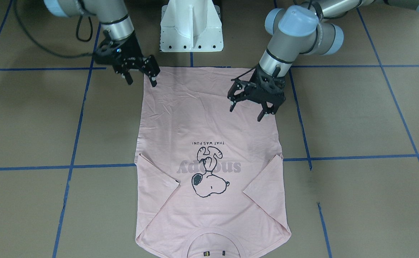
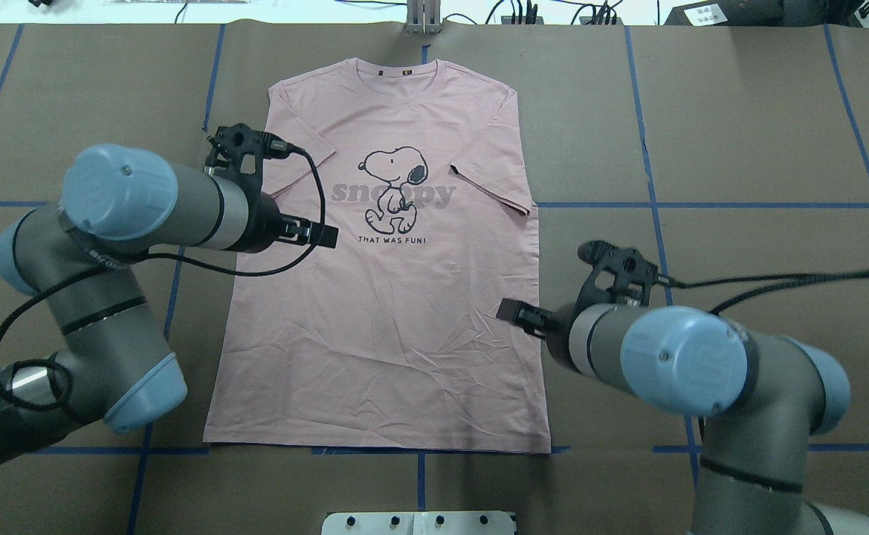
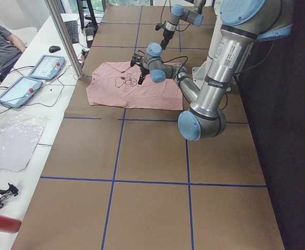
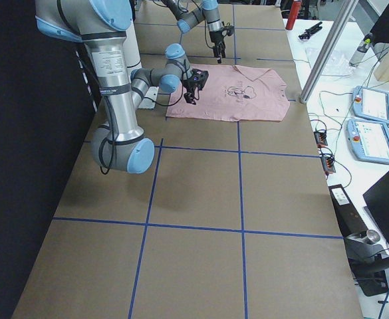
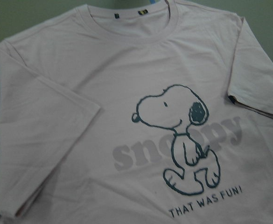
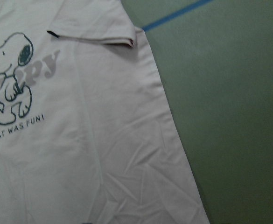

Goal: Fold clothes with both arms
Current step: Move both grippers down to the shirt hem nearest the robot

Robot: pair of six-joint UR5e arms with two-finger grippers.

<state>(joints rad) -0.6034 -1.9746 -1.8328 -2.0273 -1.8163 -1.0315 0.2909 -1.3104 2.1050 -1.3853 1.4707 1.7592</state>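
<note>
The pale pink T-shirt [image 1: 209, 118] lies flat and face up on the brown table, collar away from the robot, hem toward its base. Both sleeves are folded inward over the front [image 2: 382, 334]. My left gripper [image 1: 246, 113] hovers open over the shirt's side edge, between hem and sleeve, holding nothing. My right gripper [image 1: 141, 83] hovers open by the opposite hem corner, also holding nothing. The left wrist view shows the collar and the dog print [image 5: 173, 140]. The right wrist view shows the shirt's side edge and a folded sleeve [image 6: 94, 35]. Neither wrist view shows any fingers.
The white pedestal base [image 1: 191, 25] stands just behind the hem. Blue tape lines [image 1: 69, 166] grid the brown table. A side bench holds control tablets [image 3: 48, 65] and cables, with a metal post [image 3: 63, 36] at its edge. A seated person [image 3: 1, 47] is beyond it.
</note>
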